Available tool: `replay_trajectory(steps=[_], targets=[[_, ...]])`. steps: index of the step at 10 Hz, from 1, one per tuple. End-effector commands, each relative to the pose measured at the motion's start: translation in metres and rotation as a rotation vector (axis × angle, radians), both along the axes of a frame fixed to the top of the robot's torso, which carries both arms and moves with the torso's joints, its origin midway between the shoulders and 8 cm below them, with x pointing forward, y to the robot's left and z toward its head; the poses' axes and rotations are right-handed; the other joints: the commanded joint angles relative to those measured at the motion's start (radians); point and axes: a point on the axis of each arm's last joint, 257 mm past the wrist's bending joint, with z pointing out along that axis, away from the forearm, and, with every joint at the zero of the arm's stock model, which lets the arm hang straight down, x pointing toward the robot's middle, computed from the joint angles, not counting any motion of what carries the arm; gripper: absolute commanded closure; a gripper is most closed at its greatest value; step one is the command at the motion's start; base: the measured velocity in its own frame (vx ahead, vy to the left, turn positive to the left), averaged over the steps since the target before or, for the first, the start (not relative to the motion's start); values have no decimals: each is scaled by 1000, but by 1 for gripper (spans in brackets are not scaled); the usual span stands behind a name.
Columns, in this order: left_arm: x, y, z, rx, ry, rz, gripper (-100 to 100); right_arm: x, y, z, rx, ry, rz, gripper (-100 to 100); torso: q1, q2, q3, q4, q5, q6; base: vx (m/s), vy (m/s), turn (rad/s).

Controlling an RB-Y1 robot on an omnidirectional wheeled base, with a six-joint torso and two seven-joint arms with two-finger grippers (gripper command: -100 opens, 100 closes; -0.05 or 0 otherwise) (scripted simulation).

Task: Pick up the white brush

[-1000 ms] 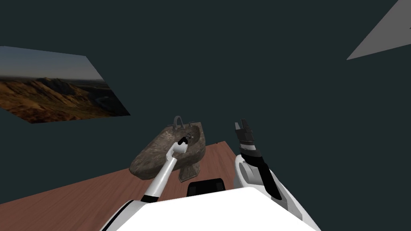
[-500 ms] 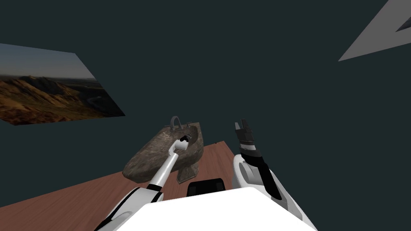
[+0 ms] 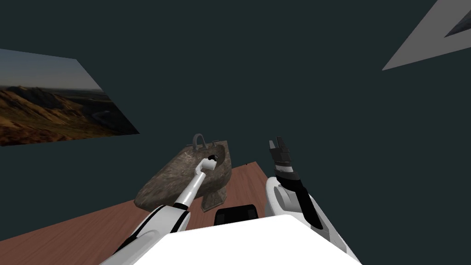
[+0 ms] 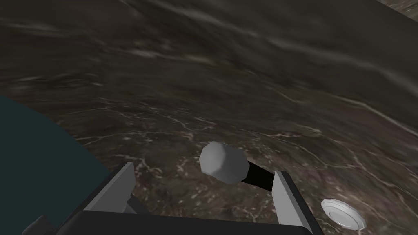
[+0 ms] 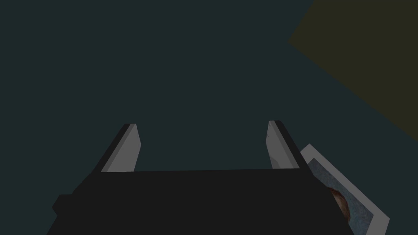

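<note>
Dark teal wall backs a mottled brown sink (image 3: 179, 179), in whose basin, near the drain (image 4: 342, 212), the pale grey brush (image 4: 223, 162) lies between the left gripper (image 4: 204, 169)'s wide-spread fingers, its black handle perhaps touching one, while the right gripper (image 5: 203, 124) is raised, fingers equally wide.

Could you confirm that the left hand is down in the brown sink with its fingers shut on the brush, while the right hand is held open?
Not quite: the left hand is open. The left wrist view shows its fingers wide apart in the sink, the brush lying between them. The right hand is indeed open.
</note>
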Motion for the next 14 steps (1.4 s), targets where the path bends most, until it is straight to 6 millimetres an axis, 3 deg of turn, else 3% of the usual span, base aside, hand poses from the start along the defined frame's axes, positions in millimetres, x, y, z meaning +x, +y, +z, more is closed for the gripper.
replay_trajectory(steps=[1, 5, 6, 7, 8, 11, 12, 14], targets=[[-2, 9, -7, 33, 49, 6, -100, 0, 0, 0, 0, 0, 0, 0, 0, 0, 0, 0, 0, 0, 6, -35, -34], [-5, 31, -14, 102, 134, 24, -100, 0, 0, 0, 0, 0, 0, 0, 0, 0, 0, 0, 0, 0, 7, -35, -23], [-4, 28, -13, 90, 118, 20, -100, 0, 0, 0, 0, 0, 0, 0, 0, 0, 0, 0, 0, 0, 3, -14, -3], [-5, 29, -13, 92, 123, 20, 0, 0, 0, 0, 0, 0, 0, 0, 1, 0, 0, 0, 0, 0, 0, 0, 0], [-8, 32, -22, 92, 123, 23, -100, 0, 0, 0, 0, 0, 0, 0, 2, 1, 0, 0, 0, 0, 47, -7, -28], [-10, 34, -28, 92, 125, 25, -100, 0, 0, 0, 0, 0, 0, 0, 2, -5, -3, -1, 1, 0, 68, 2, -10], [-10, 34, -28, 92, 123, 25, 100, 0, 0, 0, 0, 0, 0, 0, 2, -3, -2, -1, 1, 0, 5, 2, 8], [-11, 35, -29, 92, 126, 27, 100, 0, 0, 0, 0, 0, 0, 0, 2, -1, -1, 0, 1, 1, 0, 0, 0]])
